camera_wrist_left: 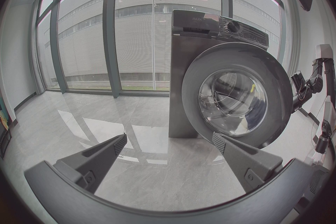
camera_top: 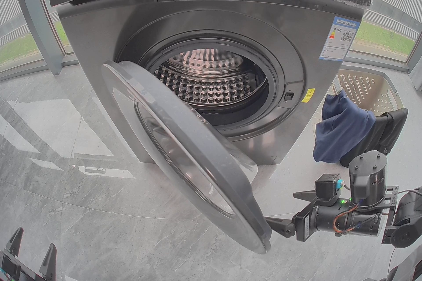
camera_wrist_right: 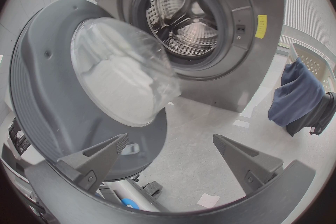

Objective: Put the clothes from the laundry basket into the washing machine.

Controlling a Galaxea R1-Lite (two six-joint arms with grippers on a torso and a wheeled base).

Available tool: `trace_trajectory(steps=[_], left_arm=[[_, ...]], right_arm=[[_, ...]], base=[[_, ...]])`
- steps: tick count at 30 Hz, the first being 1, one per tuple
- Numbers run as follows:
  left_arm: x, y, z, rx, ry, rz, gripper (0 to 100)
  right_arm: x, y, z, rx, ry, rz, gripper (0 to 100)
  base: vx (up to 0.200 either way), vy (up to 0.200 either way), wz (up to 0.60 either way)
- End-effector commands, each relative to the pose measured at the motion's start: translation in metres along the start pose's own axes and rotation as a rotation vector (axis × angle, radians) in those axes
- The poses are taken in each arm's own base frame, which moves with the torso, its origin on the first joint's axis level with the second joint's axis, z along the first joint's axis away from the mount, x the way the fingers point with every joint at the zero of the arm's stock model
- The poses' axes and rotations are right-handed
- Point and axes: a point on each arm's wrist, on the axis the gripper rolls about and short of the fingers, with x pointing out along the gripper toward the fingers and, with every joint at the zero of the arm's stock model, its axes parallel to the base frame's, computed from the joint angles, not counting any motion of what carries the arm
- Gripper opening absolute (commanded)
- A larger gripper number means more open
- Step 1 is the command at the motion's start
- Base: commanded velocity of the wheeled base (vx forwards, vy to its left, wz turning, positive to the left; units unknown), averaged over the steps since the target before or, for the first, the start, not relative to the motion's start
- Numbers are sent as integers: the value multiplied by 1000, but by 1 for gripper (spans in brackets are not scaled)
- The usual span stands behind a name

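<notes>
1. I am holding my right pincer (camera_wrist_right: 168, 139) low over the grey floor (camera_top: 66, 141), its two fingers spread wide apart and gripping nothing.
2. It is sitting just beside the lower edge of the washing machine door (camera_top: 184, 154). I cannot tell whether one finger is touching that edge.
3. I am keeping my left pincer (camera_wrist_left: 168, 137) low on my left side, well apart from the machine. Its fingers are also standing apart with nothing between them, and it is facing the outer side of the door.
4. The washing machine (camera_top: 101, 27) is standing straight ahead of me with its round door swung open toward my left, and the perforated steel drum (camera_top: 206, 80) is showing through the opening.
5. The laundry basket (camera_top: 373, 86), pale with a latticed wall, is standing on the floor just beside the machine, on my right.
6. A navy blue garment (camera_top: 340, 128) is hanging over the basket's near rim and drooping down its outside.
7. A black garment (camera_top: 389, 128) is hanging over the same rim, touching the navy one on its right.
</notes>
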Motion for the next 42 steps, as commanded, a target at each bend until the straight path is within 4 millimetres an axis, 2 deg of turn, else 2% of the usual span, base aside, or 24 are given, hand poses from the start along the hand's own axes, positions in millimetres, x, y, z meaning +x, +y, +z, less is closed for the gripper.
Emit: trace_trajectory(steps=[1, 7, 10, 13, 17, 25, 30, 33, 42], left_arm=[[0, 0, -4, -2, 0, 0, 100], [0, 0, -4, -2, 0, 0, 100], [0, 0, -4, -2, 0, 0, 100], [0, 0, -4, -2, 0, 0, 100], [0, 0, -4, -2, 0, 0, 100], [0, 0, -4, -2, 0, 0, 100], [0, 0, -4, -1, 0, 0, 100], [0, 0, -4, -2, 0, 0, 100], [0, 0, -4, -2, 0, 0, 100]], right_arm=[[4, 14, -4, -20, 25, 55, 100], [-4, 25, -5, -11, 1, 119, 100], [-9, 21, -3, -8, -37, 130, 100], [-6, 13, 1, 7, -57, 75, 100], [10, -12, 10, 49, -70, -65, 100], [52, -32, 28, 88, -82, -128, 100], [72, -33, 38, 85, -99, -127, 100], [81, -30, 36, 76, -86, -120, 100], [80, -4, 32, 38, -75, -45, 100]], base=[[0, 0, 0], [0, 0, 0], [0, 0, 0], [0, 0, 0], [0, 0, 0], [0, 0, 0], [0, 0, 0], [0, 0, 0], [0, 0, 0]])
